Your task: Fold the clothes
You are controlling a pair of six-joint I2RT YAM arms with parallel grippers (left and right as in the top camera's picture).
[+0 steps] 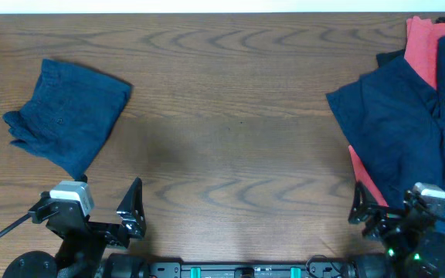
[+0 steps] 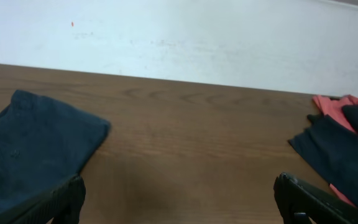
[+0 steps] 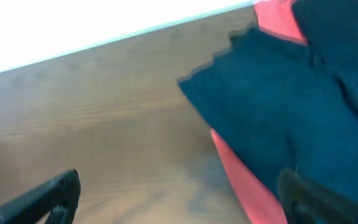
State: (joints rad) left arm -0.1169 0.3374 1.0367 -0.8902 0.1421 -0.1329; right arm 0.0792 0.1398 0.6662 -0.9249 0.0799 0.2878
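The right pincer (image 3: 179, 180) is spread wide, holding nothing. Just ahead of it, a bit to its right, lies the messy pile of soft dark blue and coral-red clothes (image 1: 408, 123), so this arm is nearer. The left pincer (image 2: 179, 183), spread wide too, has only a folded dark blue cloth (image 1: 72, 116) ahead-left, on the brown wooden bench (image 1: 230, 154).

The left end effector (image 2: 179, 182) is held well up by the near edge of the table (image 1: 230, 154). It is pointed toward the far side. Its two black fingers (image 2: 61, 199) are spread wide apart, and it is empty. The right end effector (image 3: 179, 177) is held the same way on the other side. Its fingers are spread wide too, and it is also empty.
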